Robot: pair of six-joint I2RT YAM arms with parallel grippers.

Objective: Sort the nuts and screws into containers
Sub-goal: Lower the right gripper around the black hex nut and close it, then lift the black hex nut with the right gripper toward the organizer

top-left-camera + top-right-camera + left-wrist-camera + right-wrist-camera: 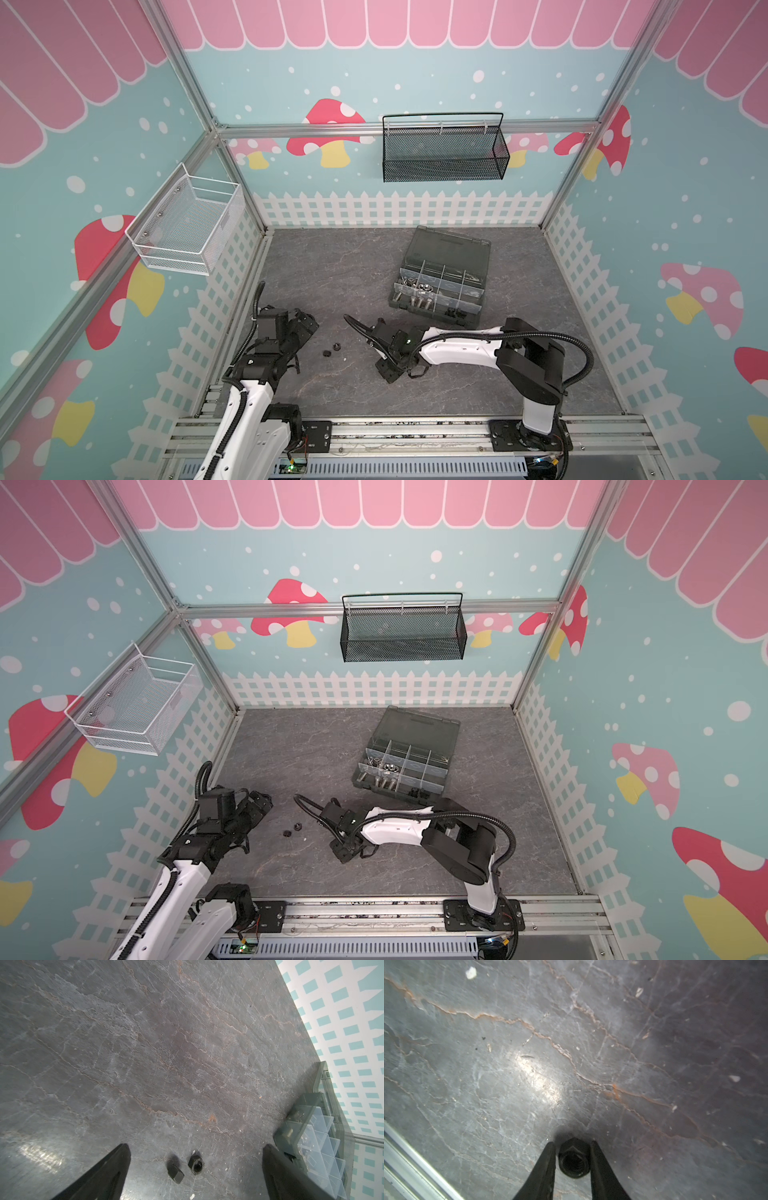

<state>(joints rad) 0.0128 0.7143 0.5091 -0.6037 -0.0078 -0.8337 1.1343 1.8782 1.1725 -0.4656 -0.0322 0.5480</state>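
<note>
Two black nuts [196, 1164] [175, 1171] lie loose on the grey tabletop, seen in both top views [336, 345] [286, 833]. My left gripper [196, 1146] hovers over them, open wide, nothing between its fingers. My right gripper [572, 1142] hangs low near the table's front middle [388, 372], part open around a third black nut [574, 1159] resting on the surface. The organiser box [469, 309] stands open at the back right. Its containers [455, 282] hold silver screws [419, 301] and silver nuts [415, 284] at its left end.
A black mesh basket [444, 158] hangs on the back wall and a white wire basket [187, 224] on the left wall. The box's lid [451, 249] lies back flat. An aluminium rail [395, 432] runs along the table's front edge.
</note>
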